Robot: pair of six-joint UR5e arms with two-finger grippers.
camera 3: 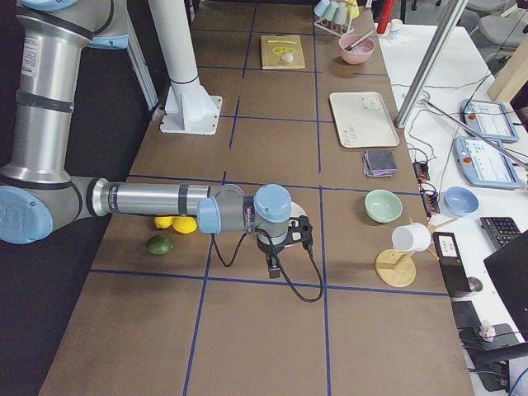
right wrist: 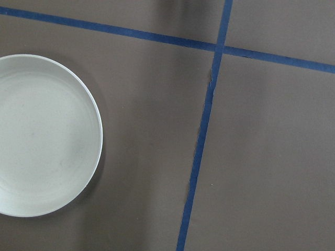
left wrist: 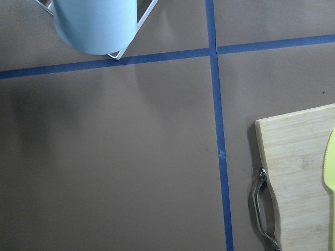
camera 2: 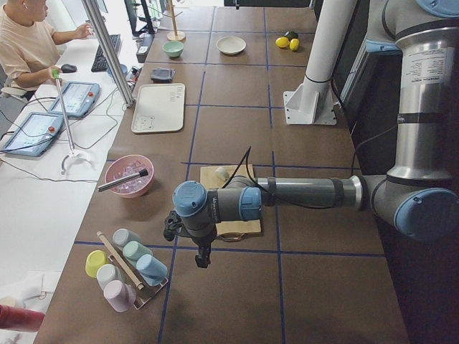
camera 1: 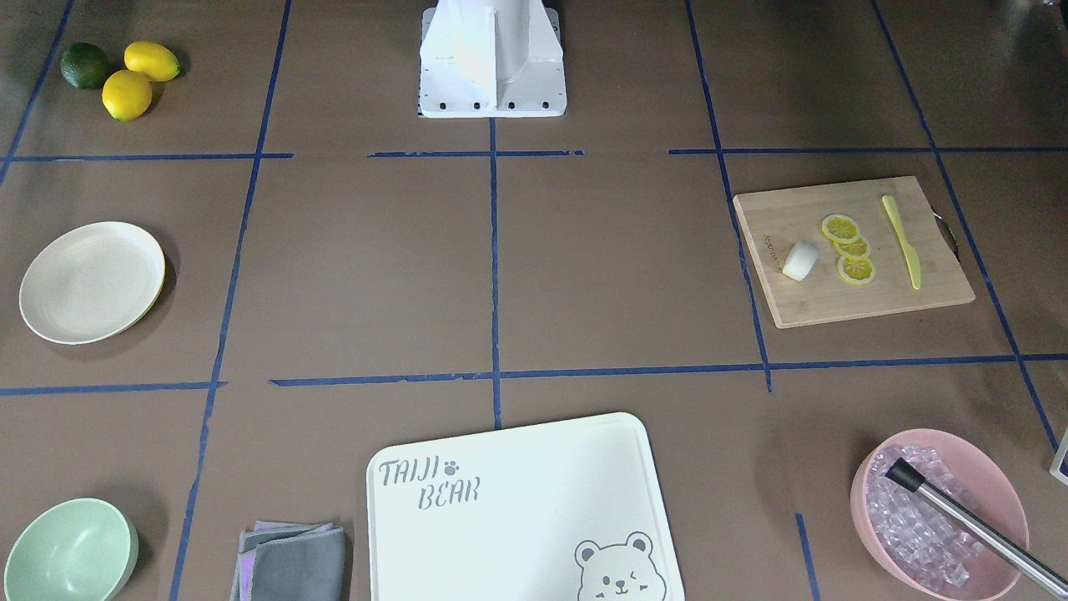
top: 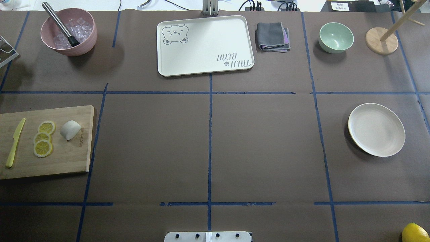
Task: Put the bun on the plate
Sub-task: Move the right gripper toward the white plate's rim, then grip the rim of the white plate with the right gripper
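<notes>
The white bun (camera 1: 800, 260) (top: 70, 129) lies on a wooden cutting board (top: 67, 158) beside three lemon slices (top: 43, 137) and a yellow knife (top: 15, 143). The cream plate (camera 1: 92, 281) (top: 376, 129) (right wrist: 42, 136) sits bare on the table's opposite side. My left gripper (camera 2: 204, 259) hangs beyond the board's handle end, away from the bun; it shows in the exterior left view alone, and it is open. My right gripper (camera 3: 273, 268) hangs beside the plate, seen only in the exterior right view, open.
A pink bowl (top: 69, 32) of ice holds a muddler. The white bear-printed board (top: 205, 45), a grey cloth (top: 272, 36) and a mint-green bowl (top: 336, 37) line the far edge. Lemons and a lime (camera 1: 125, 75) lie near the robot's right. A cup rack (camera 2: 125, 269) stands near my left gripper.
</notes>
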